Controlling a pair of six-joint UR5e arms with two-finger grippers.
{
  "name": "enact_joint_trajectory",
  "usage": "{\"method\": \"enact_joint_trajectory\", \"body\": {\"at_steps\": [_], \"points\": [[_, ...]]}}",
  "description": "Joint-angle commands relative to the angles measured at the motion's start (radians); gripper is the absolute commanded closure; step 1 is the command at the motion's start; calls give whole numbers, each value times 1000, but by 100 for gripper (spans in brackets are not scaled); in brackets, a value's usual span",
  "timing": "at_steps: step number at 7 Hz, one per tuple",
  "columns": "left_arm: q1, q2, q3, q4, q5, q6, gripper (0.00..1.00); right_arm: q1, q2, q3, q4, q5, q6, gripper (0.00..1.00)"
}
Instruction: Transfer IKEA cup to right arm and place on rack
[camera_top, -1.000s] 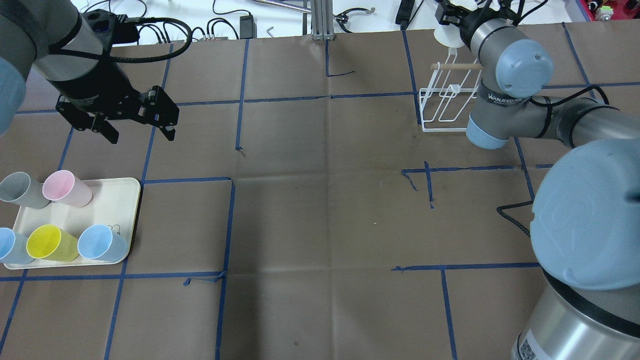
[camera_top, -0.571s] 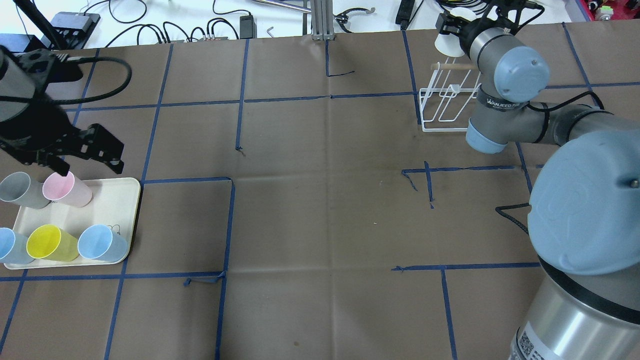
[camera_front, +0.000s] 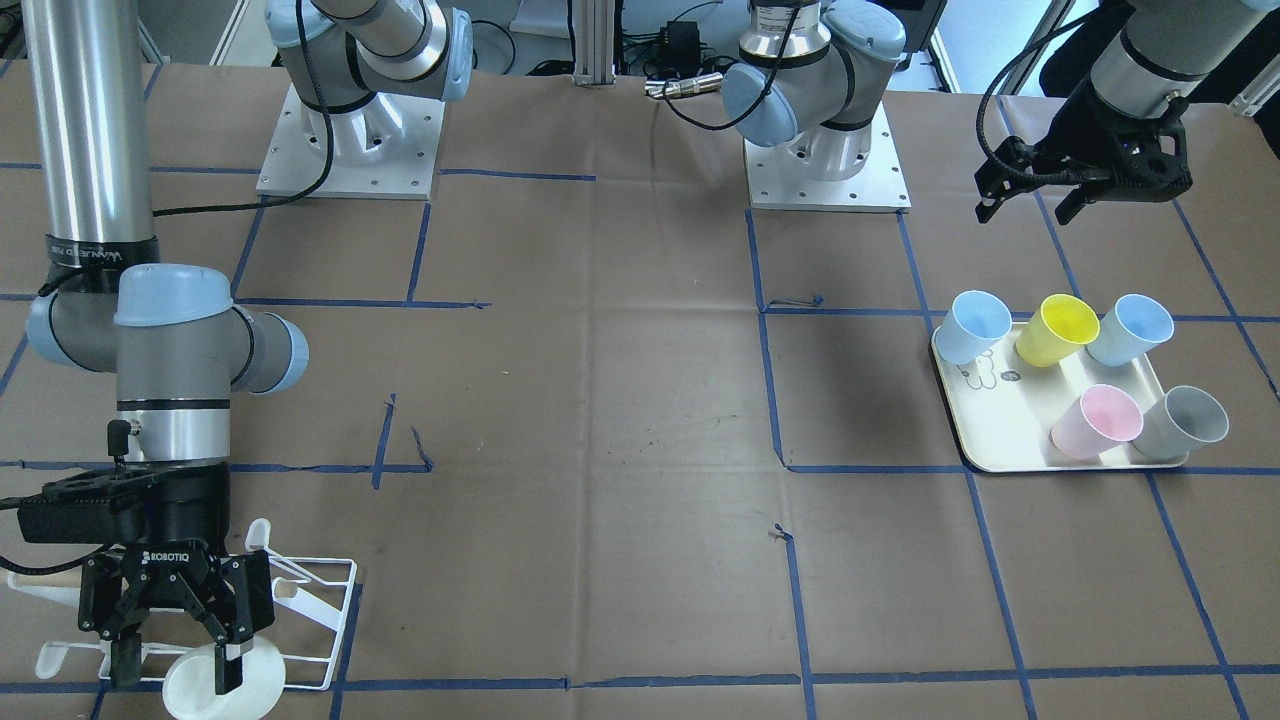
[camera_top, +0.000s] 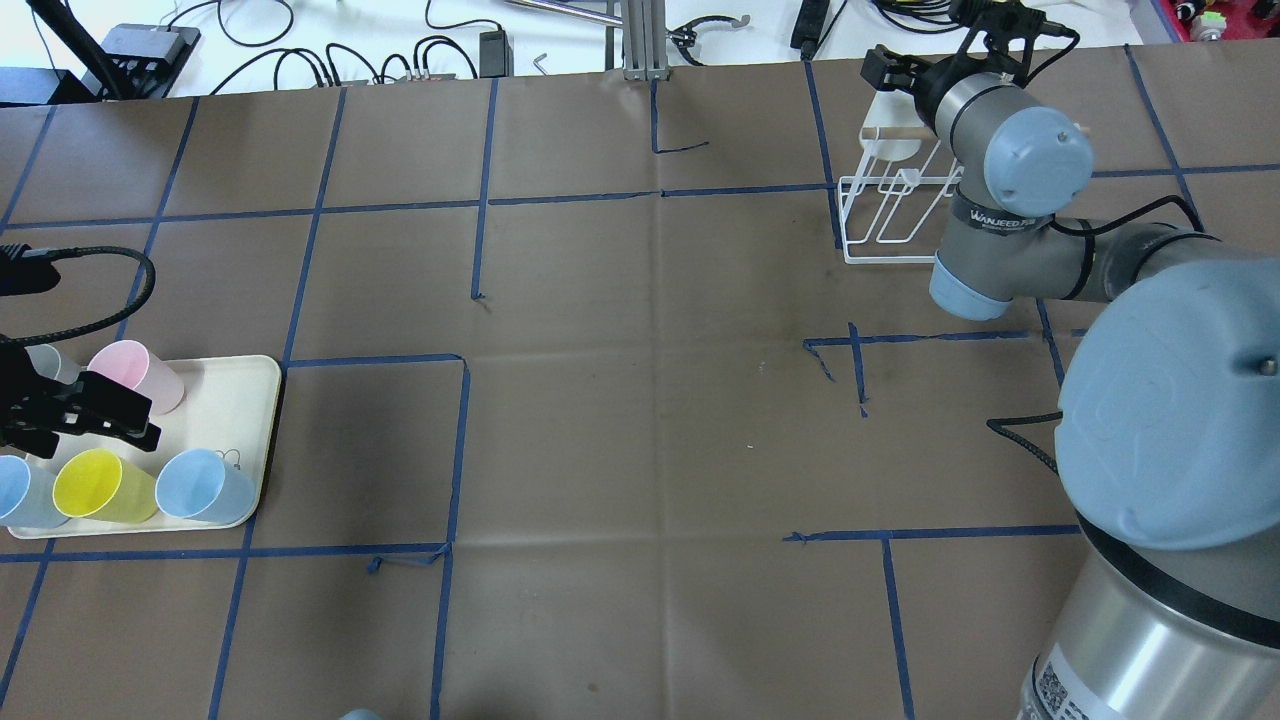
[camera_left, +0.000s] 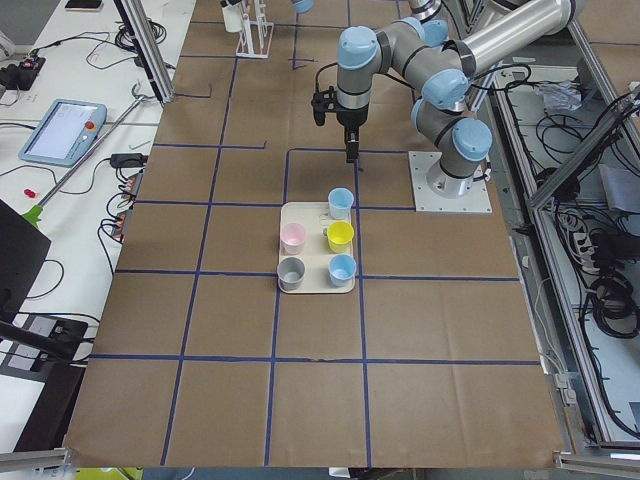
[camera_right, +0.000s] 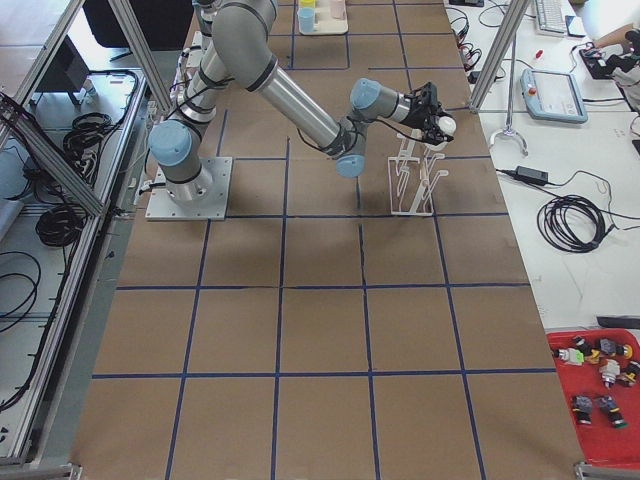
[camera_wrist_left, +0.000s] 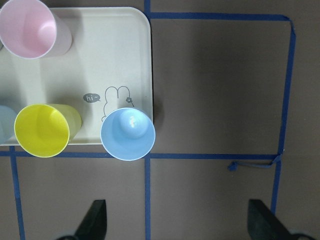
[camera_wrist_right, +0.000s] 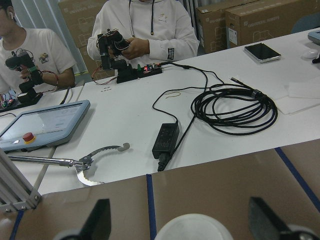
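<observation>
A white cup (camera_front: 255, 690) sits at the far end of the white wire rack (camera_front: 325, 610), by its wooden dowel. My right gripper (camera_front: 175, 665) hangs just above it, open, with the cup's rim (camera_wrist_right: 192, 227) low between the spread fingers and touching neither. In the overhead view the cup (camera_top: 888, 140) lies under that gripper (camera_top: 890, 75). My left gripper (camera_front: 1027, 208) is open and empty above the near edge of the cream tray (camera_top: 240, 400). The tray holds pink (camera_top: 135, 375), yellow (camera_top: 95, 485), grey (camera_front: 1190, 420) and two blue cups (camera_wrist_left: 128, 134).
The rack (camera_top: 885, 215) stands at the back right of the brown, blue-taped table. Cables, a power brick (camera_wrist_right: 165, 140) and a teach pendant (camera_wrist_right: 42, 122) lie on the white bench beyond it, where two people sit. The right arm's wrist (camera_top: 1035, 145) hangs over the rack.
My left arm has swung from the back left down to the tray at the left edge. My right gripper has brought the white cup down a little onto the rack's far end.
</observation>
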Motion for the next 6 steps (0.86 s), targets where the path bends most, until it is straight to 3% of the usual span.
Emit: {"method": "enact_joint_trajectory", "body": {"at_steps": [1,3,6], "points": [[13,-16,-134,171,-2,8,2,2,-5,-3,1,-3,-1,0],[13,-60,-256,363,-2,9,2,7,-63,-6,-1,-3,14,0],[13,-192,-305,541,-2,8,2,74,-186,1,18,9,16,0]]}}
